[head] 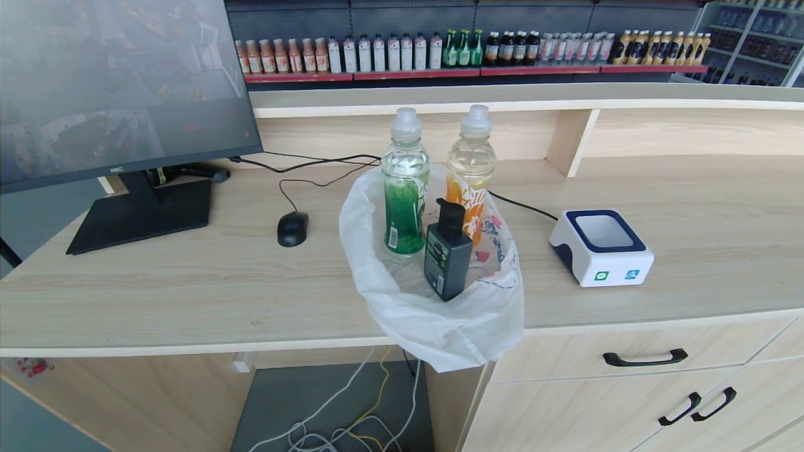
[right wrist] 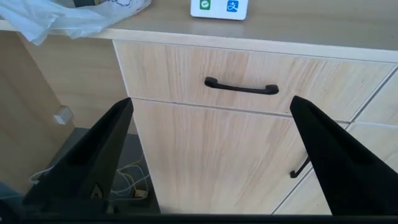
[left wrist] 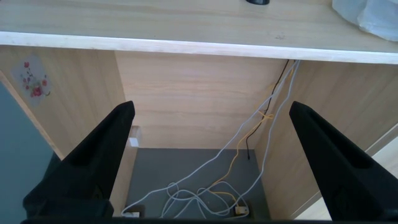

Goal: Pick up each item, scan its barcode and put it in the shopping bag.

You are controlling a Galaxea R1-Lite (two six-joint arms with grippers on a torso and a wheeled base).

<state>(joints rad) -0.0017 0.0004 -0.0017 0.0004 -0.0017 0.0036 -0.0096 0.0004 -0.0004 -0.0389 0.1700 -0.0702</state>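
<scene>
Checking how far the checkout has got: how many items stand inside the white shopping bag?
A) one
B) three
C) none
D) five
B: the shopping bag holds the green bottle, the orange bottle and the dark flat bottle.

Head view: high, facing forward and down over the counter [head: 188, 282]. Left wrist view: low and near, facing the kneehole [left wrist: 199, 93]; right wrist view: low and near, facing the drawer front [right wrist: 242, 62]. Shared by all three: the shopping bag [head: 440, 326] overhanging the counter edge.
</scene>
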